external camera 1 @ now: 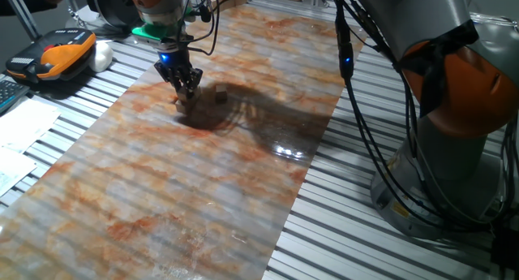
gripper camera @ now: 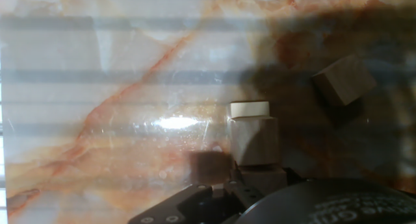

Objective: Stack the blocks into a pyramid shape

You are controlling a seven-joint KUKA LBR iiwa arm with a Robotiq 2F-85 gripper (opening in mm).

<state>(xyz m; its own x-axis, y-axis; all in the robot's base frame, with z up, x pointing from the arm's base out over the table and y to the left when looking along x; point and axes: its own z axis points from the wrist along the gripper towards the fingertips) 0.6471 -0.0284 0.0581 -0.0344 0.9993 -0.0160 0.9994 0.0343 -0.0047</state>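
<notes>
Presently, the gripper (external camera 1: 184, 92) is seen lowered onto the marble-patterned mat (external camera 1: 162, 191) in the upper left of the fixed view, its fingers drawn narrowly together over a small stack of wooden blocks (external camera 1: 183, 104). In the hand view, a block (gripper camera: 254, 141) is held upright at lower centre with a pale block top (gripper camera: 249, 109) visible just beyond it. One loose cube (external camera 1: 220, 92) is noted near, to the right, tilted (gripper camera: 342, 80) in shadow.
</notes>
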